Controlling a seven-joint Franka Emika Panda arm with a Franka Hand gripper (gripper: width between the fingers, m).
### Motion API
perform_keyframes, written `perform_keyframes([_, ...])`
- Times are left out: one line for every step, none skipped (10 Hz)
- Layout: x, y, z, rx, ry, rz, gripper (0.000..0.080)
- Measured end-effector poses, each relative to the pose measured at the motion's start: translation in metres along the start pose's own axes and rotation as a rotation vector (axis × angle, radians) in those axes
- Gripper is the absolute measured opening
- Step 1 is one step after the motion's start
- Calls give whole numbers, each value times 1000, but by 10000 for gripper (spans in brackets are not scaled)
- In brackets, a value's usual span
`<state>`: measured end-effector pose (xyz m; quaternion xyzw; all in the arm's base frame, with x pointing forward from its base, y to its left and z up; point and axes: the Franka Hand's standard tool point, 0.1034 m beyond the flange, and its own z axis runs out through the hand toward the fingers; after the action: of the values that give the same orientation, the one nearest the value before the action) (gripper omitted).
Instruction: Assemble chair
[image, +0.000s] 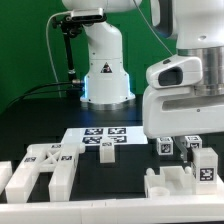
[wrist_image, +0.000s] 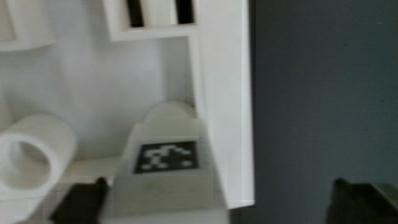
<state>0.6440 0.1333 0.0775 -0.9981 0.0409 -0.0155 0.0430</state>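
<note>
**Exterior view.** The robot base (image: 105, 70) stands at the back centre of a dark table (image: 40, 125), with a green backdrop (image: 25, 40) behind it. The marker board (image: 100, 140) lies flat mid-table. The chair is in separate white pieces. A slotted frame (image: 45, 170) lies flat at the front on the exterior view's left, well apart from the rest. A notched piece (image: 180, 183) sits at the front on the exterior view's right. Two small tagged blocks, one (image: 163, 147) and the other (image: 203, 160), stand upright just behind and beside it. The arm's bulky white head (image: 185, 90) hangs low, directly over this right-hand group. The fingertips cannot be made out from here, so this view does not settle how the jaws stand.

**Wrist view.** The gripper (wrist_image: 222, 203) looks straight down on chair parts. A long white bar (wrist_image: 214, 90) runs away from the camera, and its far end joins a section with dark slots (wrist_image: 151, 15). A tapered tagged block (wrist_image: 169, 150) lies against the bar. A round white part (wrist_image: 27, 150) sits just beside the block, on the side away from the bar.

Both dark fingertips (wrist_image: 80, 203) show at the frame edge, set wide apart. One is beside the tagged block. The other is over bare table, clear of the bar. The jaws are spread wide and grip nothing. Whether the near finger touches the block cannot be told.
</note>
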Motion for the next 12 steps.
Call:
perform_keyframes([0,0,0,1,0,74,540])
perform_keyframes([0,0,0,0,0,142,360])
perform_keyframes([0,0,0,0,0,180,308])
perform_keyframes([0,0,0,1,0,257,308])
perform_keyframes([0,0,0,1,0,333,308])
perform_keyframes([0,0,0,2,0,407,308])
perform_keyframes([1,4,0,-1,0,481,308])
perform_keyframes([3,9,-1,13,3,614,308])
perform_keyframes([6,14,-1,43,2,774,308])
perform_keyframes([7,16,-1,68,-13,922,308])
perform_keyframes([7,14,-1,82,-25,1046,309])
perform_keyframes([9,12,-2,106,-30,1187,309])
